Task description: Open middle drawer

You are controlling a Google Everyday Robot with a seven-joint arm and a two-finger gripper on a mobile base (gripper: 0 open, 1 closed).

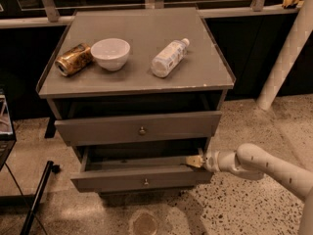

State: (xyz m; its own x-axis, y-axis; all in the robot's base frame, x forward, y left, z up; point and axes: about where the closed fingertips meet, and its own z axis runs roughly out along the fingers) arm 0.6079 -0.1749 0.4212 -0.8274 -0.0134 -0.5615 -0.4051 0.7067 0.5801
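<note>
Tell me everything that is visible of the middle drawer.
The middle drawer is grey and flat-fronted, with one small round metal knob at the centre. It stands partly pulled out, level, below the wider upper drawer. The gripper is at the right end of its top edge, seemingly touching it.

Narrow slot between top drawer point(98, 129) and middle drawer point(112, 179), plugged at its right end by the gripper point(194, 161), with the arm point(264, 165) reaching in from the right. Open floor point(230, 209) straight ahead of both fronts. Left approach pinched by a black pole point(36, 195). On the cabinet top point(122, 82), can point(73, 59), bowl point(111, 53) and bottle point(168, 58) across the middle; bare along front and back edges
</note>
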